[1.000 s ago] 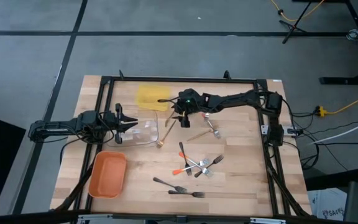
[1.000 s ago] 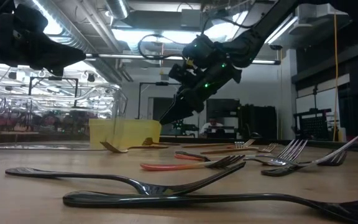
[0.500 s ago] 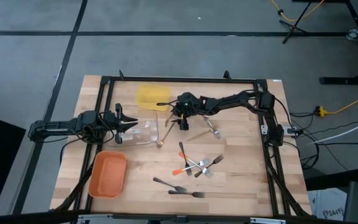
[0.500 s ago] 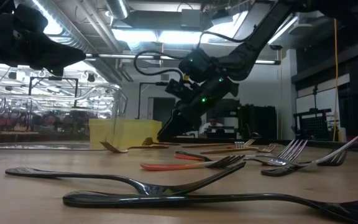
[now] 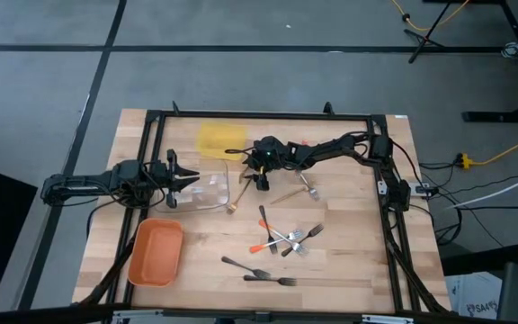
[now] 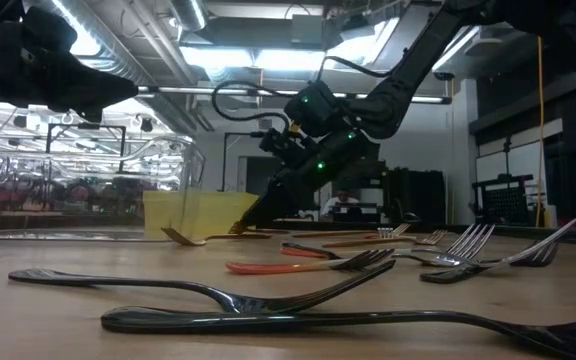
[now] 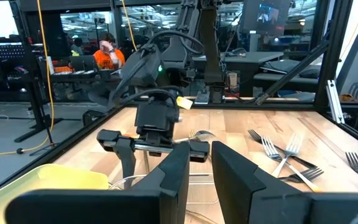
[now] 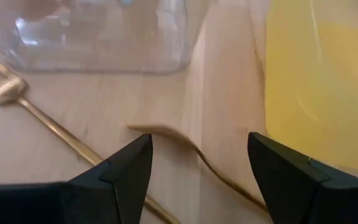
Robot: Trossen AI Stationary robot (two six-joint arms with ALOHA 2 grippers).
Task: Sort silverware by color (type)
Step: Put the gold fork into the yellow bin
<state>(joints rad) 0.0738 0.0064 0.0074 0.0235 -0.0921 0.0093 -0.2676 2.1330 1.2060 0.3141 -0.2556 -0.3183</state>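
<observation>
My right gripper [image 5: 255, 175] is open and slants down close over the table [image 5: 349, 270], between the yellow tray [image 5: 218, 141] and the clear tray [image 5: 209, 191]. Its two fingers stand on either side of a thin gold utensil's curved handle [image 8: 180, 140] without touching it. A gold fork [image 8: 8, 90] lies beside it, its head near the clear tray. Silver forks with orange tips [image 5: 281, 239] lie crossed mid-table. Two dark forks [image 5: 261, 273] lie near the front edge. My left gripper [image 5: 187, 180] waits level at the clear tray's left side, narrowly open, with nothing between its fingers.
An orange tray [image 5: 156, 252] sits at the front left. Another gold utensil [image 5: 288, 194] and a silver fork [image 5: 306, 184] lie right of my right gripper. A black frame [image 5: 268, 115] borders the table. People sit in the room behind the table.
My right gripper has sunk toward the table and moved a little toward the table's left edge. It now sits low over the gold utensil by the yellow tray, and it has stayed open. Nothing on the table has moved.
</observation>
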